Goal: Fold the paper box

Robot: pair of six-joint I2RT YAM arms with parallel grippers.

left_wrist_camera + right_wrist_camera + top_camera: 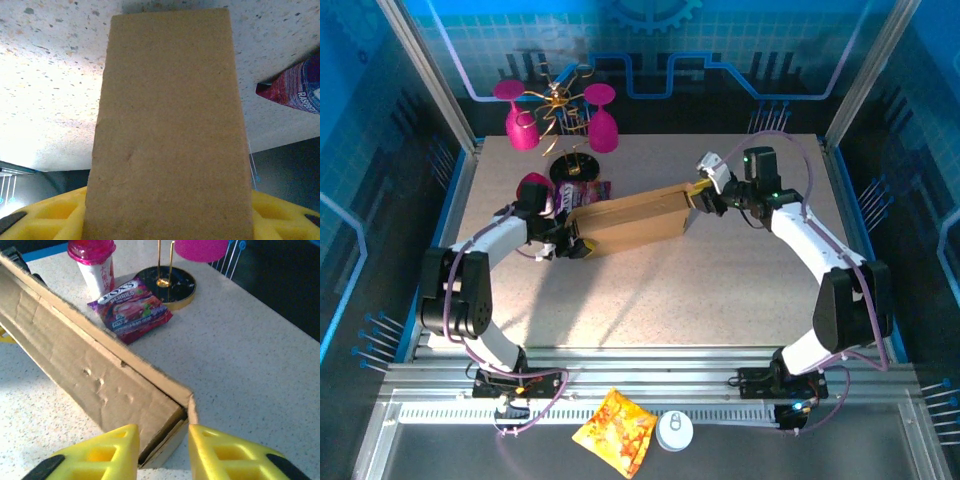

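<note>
Mid-worktop (720, 290), paper box (625, 222): aslant, spanning between both arms. Left tool (575, 243): I log it clamped on the box's left end. Right tool (162, 450): fingers apart, straddling the box's right end corner. Purple snack packet (131, 307): just behind the box.

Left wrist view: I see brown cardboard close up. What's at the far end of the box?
Observer: The right gripper is there, its yellow fingers either side of an end corner of the box. I can't tell whether they pinch it.
Operator: And the purple corner on my right?
Observer: That's a berry sweets packet, lying flat on the table just behind the box.
Operator: Anything else nearby?
Observer: A small pink-capped bottle stands upright beside the packet.
</note>
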